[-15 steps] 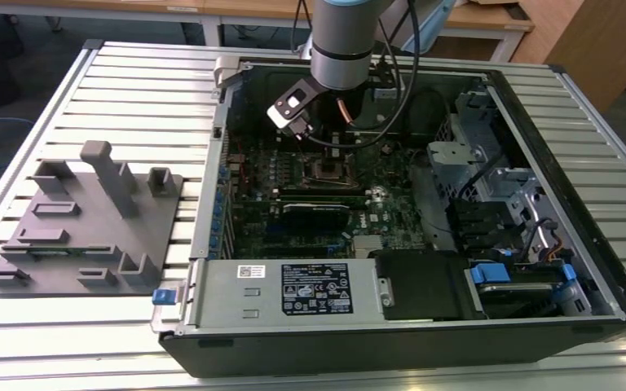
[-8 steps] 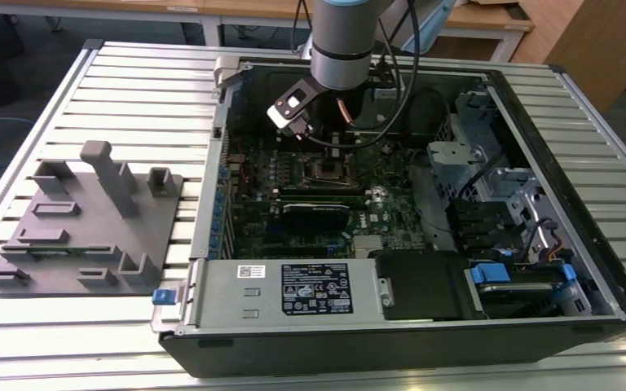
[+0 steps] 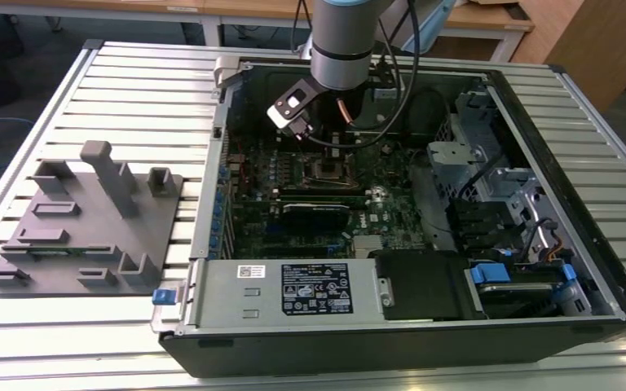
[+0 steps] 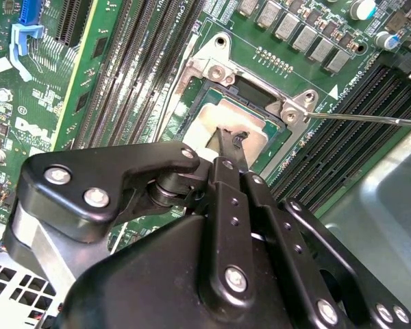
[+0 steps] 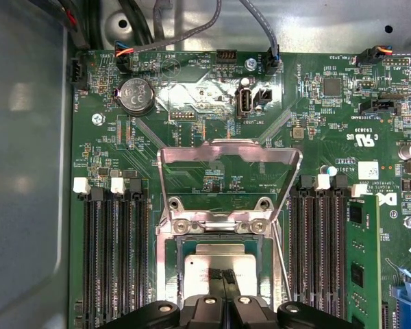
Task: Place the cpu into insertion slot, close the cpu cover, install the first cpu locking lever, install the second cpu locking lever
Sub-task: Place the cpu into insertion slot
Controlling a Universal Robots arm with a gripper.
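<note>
cpu (image 5: 205, 259) looks seated in insertion slot (image 4: 257, 96); gripper (image 5: 222, 275) jaws closed, empty, tips on it. cpu cover (image 5: 226, 145) upright; closing it needs the jaws clear.

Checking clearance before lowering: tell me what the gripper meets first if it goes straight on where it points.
The cpu, lying in the insertion slot: the gripper points at its metal top, seemingly touching or just above; depth is unclear. The open cpu cover stands outside that line.

cpu (image 5: 205, 267) top dull smooth grey metal, cpu cover (image 5: 229, 146) bare shiny metal — reflective, gripper (image 4: 233, 140) matt black metal, bright screws, circuit board (image 5: 192, 96) glossy green
</note>
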